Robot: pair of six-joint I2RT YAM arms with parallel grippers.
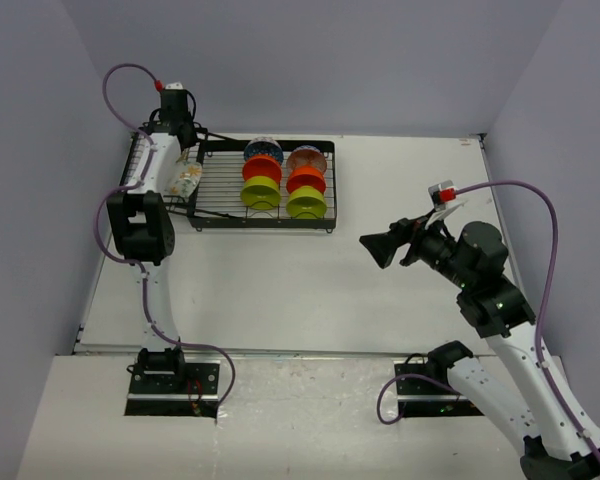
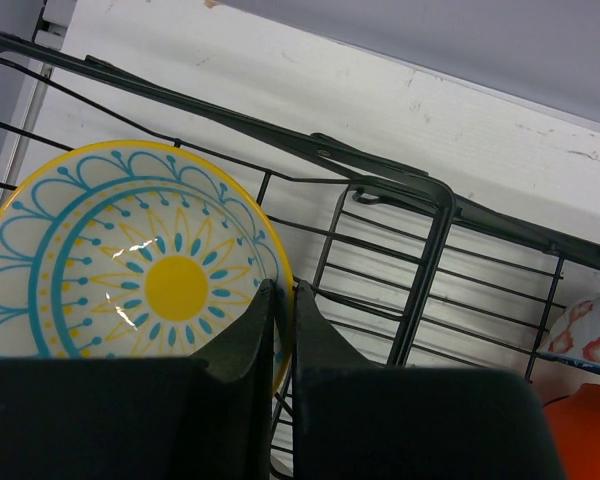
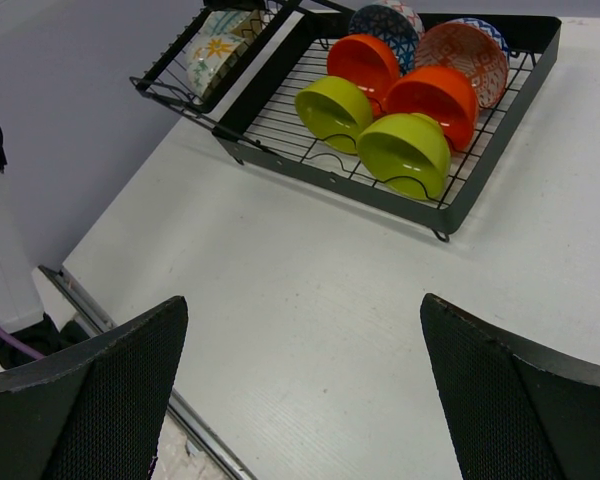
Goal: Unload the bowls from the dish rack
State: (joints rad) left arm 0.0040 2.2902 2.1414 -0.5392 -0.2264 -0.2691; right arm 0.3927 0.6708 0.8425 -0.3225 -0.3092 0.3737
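Cream bowl [image 2: 130, 280] with a yellow and teal inside stands on edge in the tilted basket section of the dish rack [image 2: 430, 230]. Left pincer [image 2: 283, 290] is clamped narrow on its rim, one finger against the inside face, the other behind. To that pincer's right, in the flat section, stand two rows: lime green bowls [image 1: 261, 193], orange bowls [image 1: 262, 168], patterned bowls [image 1: 263, 150]. Right pincer [image 3: 302, 305] is spread wide, holding nothing, above bare table [image 3: 310, 260], well apart from the rack ahead of it.
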